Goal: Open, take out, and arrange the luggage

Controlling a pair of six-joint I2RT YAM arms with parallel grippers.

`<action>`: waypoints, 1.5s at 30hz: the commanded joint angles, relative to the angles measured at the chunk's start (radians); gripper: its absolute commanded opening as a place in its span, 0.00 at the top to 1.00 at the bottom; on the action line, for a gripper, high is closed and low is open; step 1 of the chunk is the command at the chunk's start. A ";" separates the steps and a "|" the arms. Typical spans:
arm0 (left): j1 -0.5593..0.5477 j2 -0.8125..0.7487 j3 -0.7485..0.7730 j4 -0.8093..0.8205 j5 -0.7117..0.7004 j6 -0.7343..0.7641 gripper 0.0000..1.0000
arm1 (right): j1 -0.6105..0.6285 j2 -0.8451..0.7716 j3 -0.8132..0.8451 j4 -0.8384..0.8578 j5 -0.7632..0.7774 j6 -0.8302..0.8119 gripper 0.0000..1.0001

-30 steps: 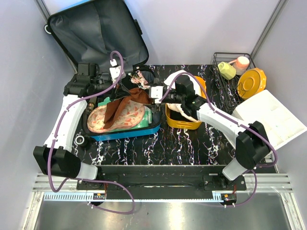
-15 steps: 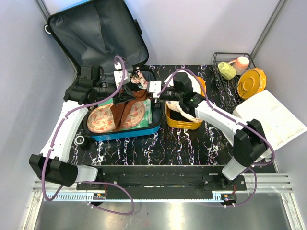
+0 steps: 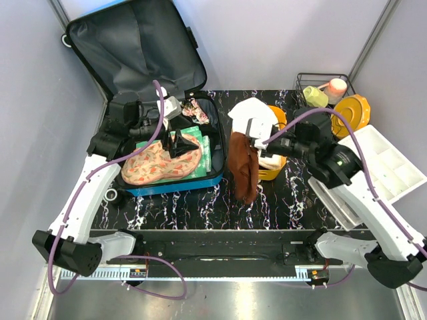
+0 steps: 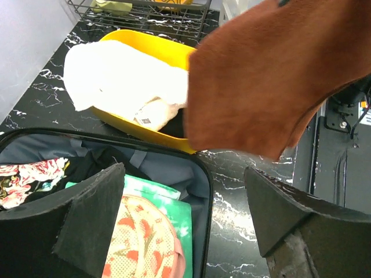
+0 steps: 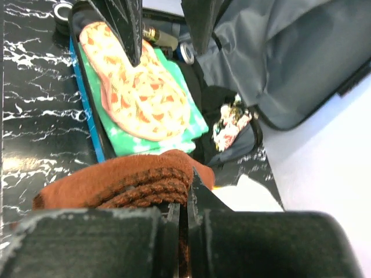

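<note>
Beside the hard-shell luggage [image 3: 172, 186], one ribbed rust-brown cloth [image 3: 244, 170] is being pinched by the right gripper [image 3: 252, 141]; left gripper [image 3: 176, 143] jaws are being held spread.

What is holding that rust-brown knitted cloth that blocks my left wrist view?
Observer: The right arm's jaws are shut on its top edge. The rust-brown knitted cloth hangs between the bright blue hard-shell suitcase and the yellow plastic basket.
Operator: Where is the suitcase lid?
Observer: The dark grey-lined lid stands open, leaning toward the back wall.
Operator: Is anything in the case behind the left jaws?
Observer: The right wrist view shows what looks like a small bottle and a blue-rimmed can at the case's left end, past the peach patterned fabric.
</note>
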 commanded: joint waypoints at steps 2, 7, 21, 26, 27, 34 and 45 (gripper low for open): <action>0.000 -0.012 -0.029 0.091 -0.046 -0.076 0.11 | 0.003 -0.028 0.058 -0.345 0.232 0.048 1.00; 0.000 0.015 -0.032 0.095 -0.049 -0.084 0.11 | 0.003 0.062 0.085 -0.437 0.509 0.097 1.00; 0.003 0.061 -0.046 0.091 -0.108 -0.038 0.11 | -0.243 0.479 0.513 -0.638 0.548 0.206 1.00; 0.026 0.086 -0.052 0.093 -0.157 -0.044 0.09 | -0.292 0.636 0.663 -0.660 0.536 0.099 1.00; 0.034 0.092 -0.049 0.090 -0.164 -0.059 0.08 | -0.306 0.675 0.676 -0.658 0.537 0.080 1.00; 0.126 0.193 0.025 -0.016 -0.121 -0.082 0.01 | -0.344 0.872 0.858 -0.653 0.487 -0.036 1.00; 0.161 0.262 -0.041 -0.218 -0.259 0.217 0.01 | -0.347 1.159 1.098 -0.630 0.447 -0.279 0.67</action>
